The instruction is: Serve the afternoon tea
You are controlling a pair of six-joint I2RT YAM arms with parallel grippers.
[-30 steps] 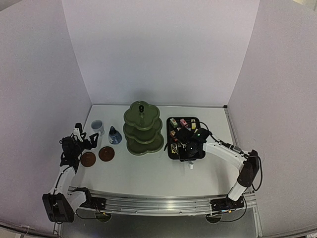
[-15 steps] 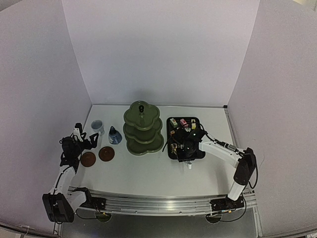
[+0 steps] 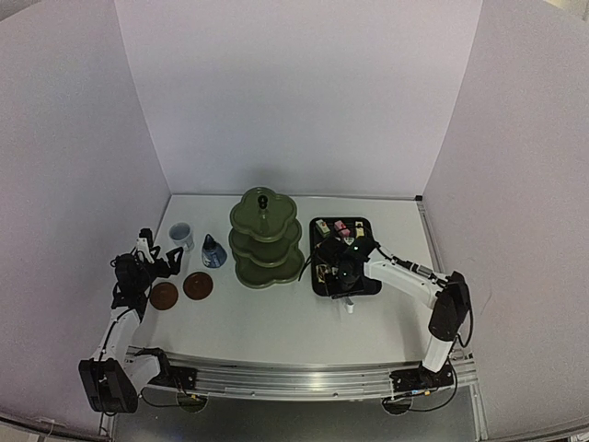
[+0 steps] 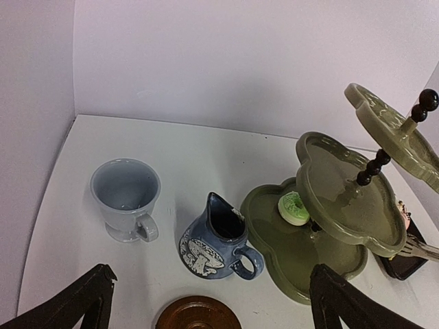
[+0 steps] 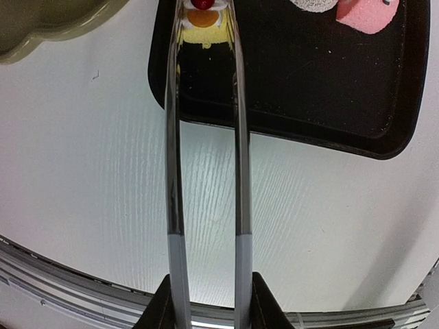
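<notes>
The surface [image 3: 276, 322] carries everything, and the service looks to be at an early stage. The stand [image 3: 265, 241] is upright in the middle. Only one green-iced cake [image 4: 295, 207] can be seen on it, on the bottom tier; the two upper tiers look bare from the left wrist view. The tray [image 5: 322, 89], just right of the stand, holds several cakes [image 3: 336, 227], so most of the loading is yet to do. The cup [image 4: 127, 195] and the jug [image 4: 216, 243] sit side by side left of the stand. Both are apart from the two coasters [image 3: 198, 285], which lie bare nearer the arms, so that step is undone too.

The right arm [image 3: 405, 276] reaches low over the tray. Its claw [image 5: 209, 284] grips the tongs [image 5: 173, 171], whose tips straddle a yellow cake [image 5: 201, 24] with a red top at the tray's near-left corner. Whether the tips already pinch it I cannot tell. The left arm [image 3: 124, 304] is folded back beside the coasters. Its claw [image 4: 210, 274] is spread wide and holds nothing, facing the cup and jug.
</notes>
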